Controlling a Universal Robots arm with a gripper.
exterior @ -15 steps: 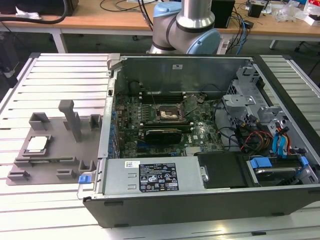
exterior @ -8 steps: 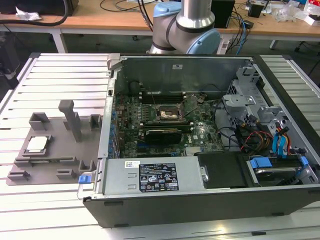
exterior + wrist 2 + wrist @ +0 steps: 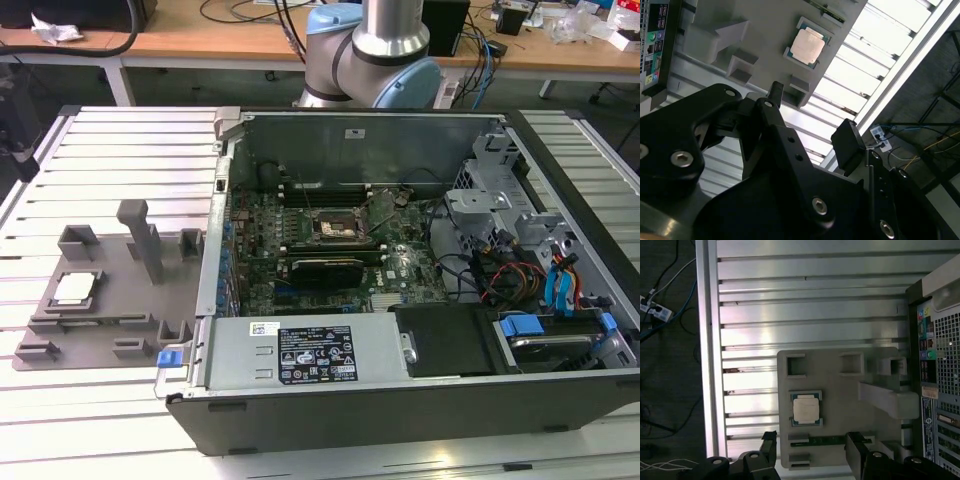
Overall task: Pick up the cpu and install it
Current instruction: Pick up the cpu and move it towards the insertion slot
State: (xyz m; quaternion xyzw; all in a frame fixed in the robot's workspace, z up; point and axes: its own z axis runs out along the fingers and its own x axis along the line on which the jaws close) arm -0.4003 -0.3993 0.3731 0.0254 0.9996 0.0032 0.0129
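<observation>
gripper (image 3: 812,445) fingers spread wide in both wrist views, nothing pinched between them. it hangs above the grey tray (image 3: 840,400), apart from it and not touching the cpu (image 3: 806,408).

cpu lies flat, pale metal top up, in a shallow seat of the tray. the seat is near the tray edge farthest from the computer case (image 3: 400,400). raised blocks and one tall post stand on the rest of the tray, nearer the case.

tray rests on the slatted metal table (image 3: 110,150), just beside the case wall, on the exterior view's left.

case lies on its side, open on top, motherboard exposed. black socket (image 3: 338,228) with its metal frame sits about mid-board, well apart from the cpu.

arm base (image 3: 375,50) stands at the table's far edge, behind the case.
</observation>
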